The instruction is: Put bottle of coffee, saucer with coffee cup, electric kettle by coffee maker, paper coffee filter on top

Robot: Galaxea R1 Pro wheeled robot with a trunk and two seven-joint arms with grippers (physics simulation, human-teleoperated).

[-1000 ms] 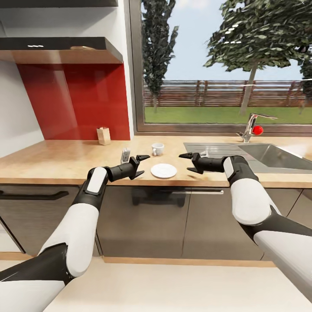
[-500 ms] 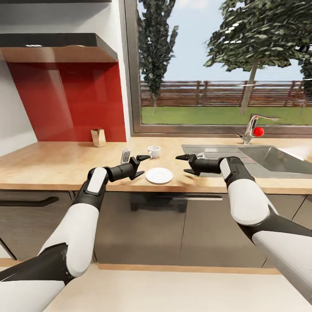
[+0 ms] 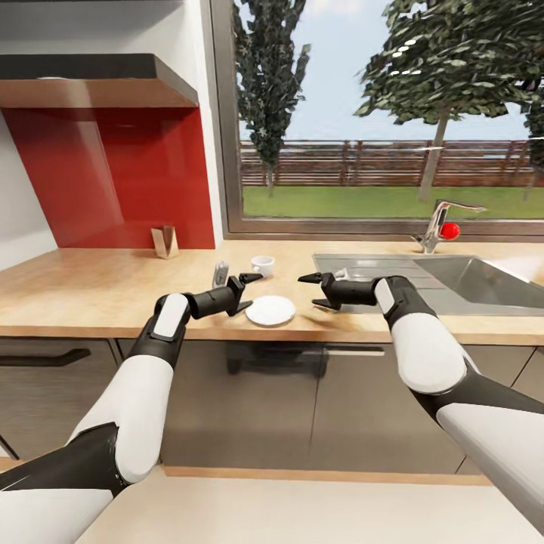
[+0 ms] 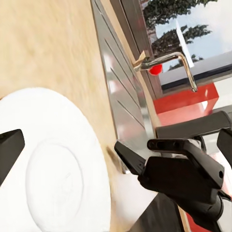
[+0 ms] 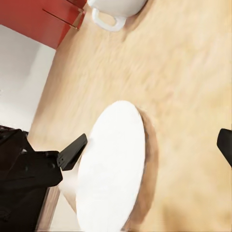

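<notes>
- Head view: the saucer (image 3: pixel 270 310) is seen lying flat on the tabletop (image 3: pixel 91 287), close to its front edge.
- The coffee cup (image 3: pixel 262 265) is set upright on the tabletop behind the saucer, apart from it.
- The left pincer (image 3: pixel 246 292) is held just beside the saucer's left rim, fingers spread apart and nothing gripped.
- The right pincer (image 3: pixel 312 291) is held near the saucer's right side, fingers likewise apart and empty; the two pincers are pointed toward each other with the saucer between them.
- A small grey object (image 3: pixel 220 272) is stood behind the left pincer; what it is cannot be told.
- A brown paper bag (image 3: pixel 164 241) is placed against the red backsplash (image 3: pixel 113 174).
- The sink (image 3: pixel 483 281) and a tap (image 3: pixel 438 221) with a red knob are located at the right, below the window (image 3: pixel 378 113).
- Left wrist view: the saucer (image 4: pixel 53 164) is shown below the spread fingers, with the right pincer (image 4: pixel 145 162) opposite and the tap (image 4: pixel 166 60) beyond.
- Right wrist view: the saucer (image 5: pixel 113 164) is shown at the tabletop edge, the left pincer (image 5: pixel 72 151) at its far rim, and the coffee cup (image 5: pixel 113 8), handle visible, well apart from the saucer.
</notes>
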